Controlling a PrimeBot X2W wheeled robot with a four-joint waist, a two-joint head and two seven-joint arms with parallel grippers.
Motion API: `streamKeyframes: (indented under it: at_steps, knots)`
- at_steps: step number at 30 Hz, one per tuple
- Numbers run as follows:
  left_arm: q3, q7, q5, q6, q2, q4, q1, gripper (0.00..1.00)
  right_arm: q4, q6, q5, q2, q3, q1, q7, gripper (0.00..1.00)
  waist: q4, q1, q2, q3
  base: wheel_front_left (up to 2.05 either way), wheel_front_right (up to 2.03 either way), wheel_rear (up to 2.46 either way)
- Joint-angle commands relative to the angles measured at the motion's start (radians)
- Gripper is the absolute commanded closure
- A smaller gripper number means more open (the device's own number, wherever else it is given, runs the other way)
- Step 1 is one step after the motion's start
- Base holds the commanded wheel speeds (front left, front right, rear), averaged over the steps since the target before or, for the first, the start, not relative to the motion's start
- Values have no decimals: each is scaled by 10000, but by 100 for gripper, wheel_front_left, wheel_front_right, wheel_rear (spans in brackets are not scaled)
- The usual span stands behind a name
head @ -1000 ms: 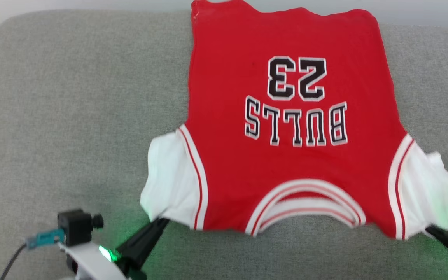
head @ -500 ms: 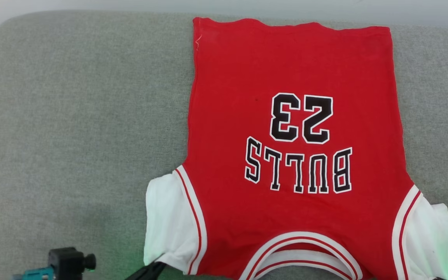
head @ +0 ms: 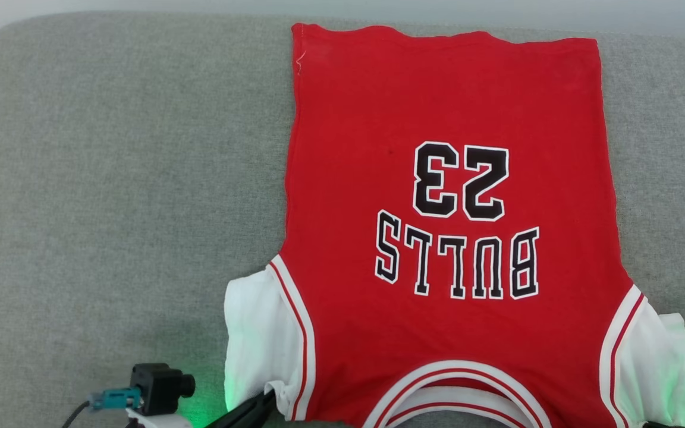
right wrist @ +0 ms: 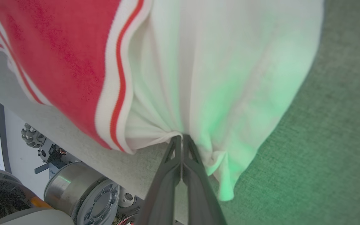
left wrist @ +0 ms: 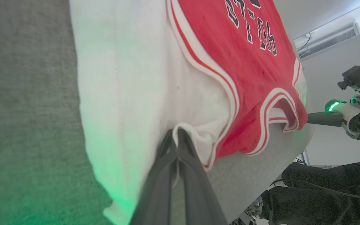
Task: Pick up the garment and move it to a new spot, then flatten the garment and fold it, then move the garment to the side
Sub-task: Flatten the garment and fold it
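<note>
Left gripper (left wrist: 176, 132) is pressed together, pinching the jersey (head: 437, 95) by 1 white sleeve. Right gripper (right wrist: 181, 139) pinches the other sleeve. Jersey lies spread ahead of both, on a grey cushion (head: 110, 178).

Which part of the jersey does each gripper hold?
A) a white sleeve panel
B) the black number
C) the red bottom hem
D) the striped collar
A: the left gripper and the right gripper each pinch bunched white sleeve cloth of the garment.
</note>
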Motion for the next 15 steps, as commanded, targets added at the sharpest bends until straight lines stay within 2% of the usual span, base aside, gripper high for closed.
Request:
streamKeyframes:
  at_steps: [1, 6, 7, 8, 9, 10, 11, 12, 15]
  knots:
    - [-55, 45, 67, -53, -124, 186, -93, 100, 310, -13, -208, 229, 244, -144, 43, 100, 12, 0, 0, 5, 0, 0, 0]
    - [-116, 21, 72, -202, -445, 713, -235, 100, 989, -27, -763, 748, 927, -770, -179, 100, 4, 0, 0, 38, 0, 0, 0]
    - [-115, -6, 86, -223, -483, 789, -242, 100, 1071, -29, -886, 836, 912, -910, -368, 87, -13, 0, 0, 36, 0, 0, 0]
    - [-122, -11, 109, -240, -508, 831, -246, 100, 1088, -32, -917, 910, 918, -1051, -500, 69, -37, 0, 0, 36, 0, 0, 0]
    - [-128, -33, 110, -243, -527, 848, -245, 100, 1026, -35, -880, 957, 924, -1143, -588, 34, -64, 0, 0, 32, 0, 0, 0]
    - [-125, -28, 122, -230, -530, 840, -245, 100, 928, -35, -882, 968, 879, -1192, -699, 16, -85, 0, 0, 27, 0, 0, 0]
    - [-125, -43, 123, -232, -523, 822, -239, 100, 758, -35, -966, 901, 777, -1239, -844, 16, -107, 0, 0, 17, 0, 0, 0]
    - [-126, -64, 148, -231, -499, 791, -226, 100, 591, -35, -984, 769, 624, -1241, -875, 0, -133, 0, 0, 2, 0, 0, 0]
    - [-121, -119, 178, -210, -438, 632, -182, 100, -170, -18, -780, 383, 8, -929, -875, 0, -175, 0, 0, -52, 0, 0, 0]
